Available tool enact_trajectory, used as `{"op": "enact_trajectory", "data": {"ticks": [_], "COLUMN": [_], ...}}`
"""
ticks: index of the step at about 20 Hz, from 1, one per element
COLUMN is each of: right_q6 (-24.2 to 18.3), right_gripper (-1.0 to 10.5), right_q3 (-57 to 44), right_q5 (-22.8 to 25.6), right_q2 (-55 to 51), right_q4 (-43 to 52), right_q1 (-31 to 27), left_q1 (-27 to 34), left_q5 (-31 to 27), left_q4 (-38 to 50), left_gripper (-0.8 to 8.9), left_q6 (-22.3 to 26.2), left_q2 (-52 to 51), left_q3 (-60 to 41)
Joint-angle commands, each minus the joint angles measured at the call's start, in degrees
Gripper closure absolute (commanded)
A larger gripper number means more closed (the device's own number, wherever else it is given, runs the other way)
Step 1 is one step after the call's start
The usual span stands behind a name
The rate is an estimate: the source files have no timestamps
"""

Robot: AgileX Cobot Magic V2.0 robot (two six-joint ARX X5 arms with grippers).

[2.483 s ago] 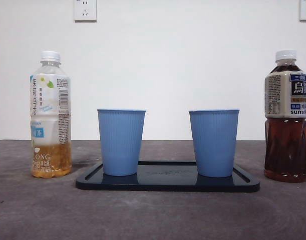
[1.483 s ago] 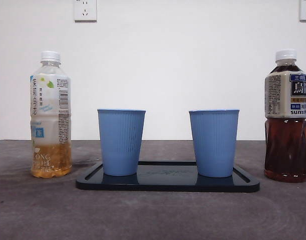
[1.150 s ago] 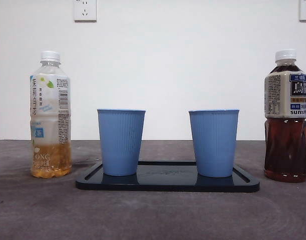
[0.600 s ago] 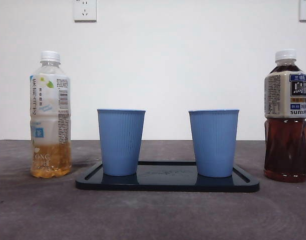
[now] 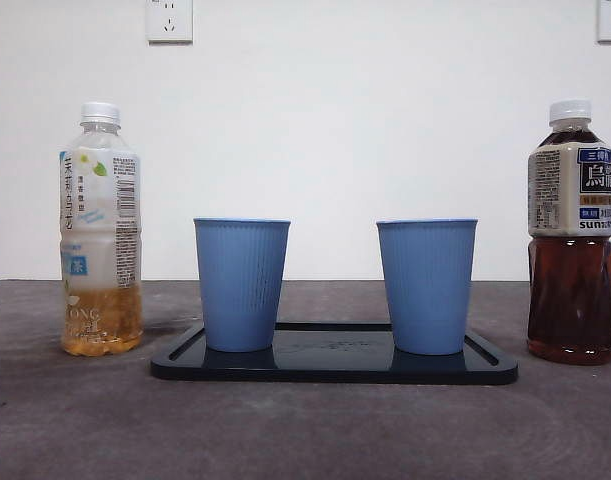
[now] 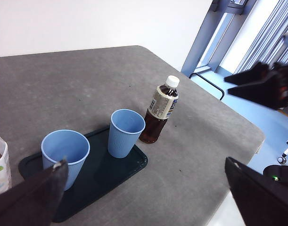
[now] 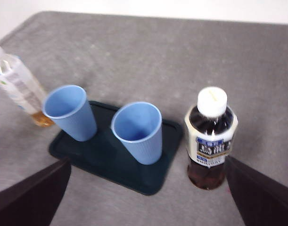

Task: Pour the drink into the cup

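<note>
A bottle of pale tea [image 5: 101,230], about a quarter full and capped, stands at the left. A capped bottle of dark tea [image 5: 571,235] stands at the right. Two empty blue cups [image 5: 242,285] [image 5: 426,287] stand upright on a dark tray [image 5: 335,365] between them. No arm shows in the front view. My left gripper [image 6: 145,162] is open, high above the tray [image 6: 111,174], and holds nothing. My right gripper [image 7: 148,160] is open, high above the cups [image 7: 139,134] and the dark tea bottle [image 7: 210,141], and holds nothing.
The grey table's edge [image 6: 238,117] runs close beyond the dark tea bottle [image 6: 159,113] in the left wrist view. A dark arm part [image 6: 264,84] hangs in the air past that edge. Wall sockets [image 5: 170,20] sit on the white back wall.
</note>
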Motion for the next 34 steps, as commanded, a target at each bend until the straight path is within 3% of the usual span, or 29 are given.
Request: {"op": "enact_trajectory", "data": {"ticks": [1,5,7,18,21,31,34], "right_q6": [2.19,4.87,6.73,6.32,5.64,4.79,4.81], "right_gripper": [4.3,4.3,4.3,4.3,4.3,4.3,5.0], "right_q3": [-3.93,-12.07,-17.49,-32.94,-35.21,-36.06,-36.06], "right_q5": [1.4,2.58,5.95,11.19,14.51,15.3,15.3], "right_q2": [0.24,0.26,0.79,12.68,16.7,33.29,37.2], "right_q4": [2.97,12.02,20.59,54.77,62.2,78.86,81.88], "right_q1": [0.26,0.26,0.24,0.24,0.24,0.2,0.09], "left_q1": [-0.37,-0.37,-0.37,-0.37,-0.37,-0.37,-0.37], "left_q5": [0.15,0.15,0.15,0.13,0.11,0.13,0.13], "left_q4": [0.63,0.63,0.63,0.63,0.57,0.55,0.55], "left_gripper": [2.83,2.83,2.83,2.83,2.83,2.83,2.83], "left_q6": [0.72,0.74,0.74,0.74,0.74,0.68,0.68], "left_q2": [0.59,0.66,0.66,2.64,2.67,2.67,2.67], "left_q3": [1.2,1.2,1.2,1.2,1.2,1.2,1.2]}}
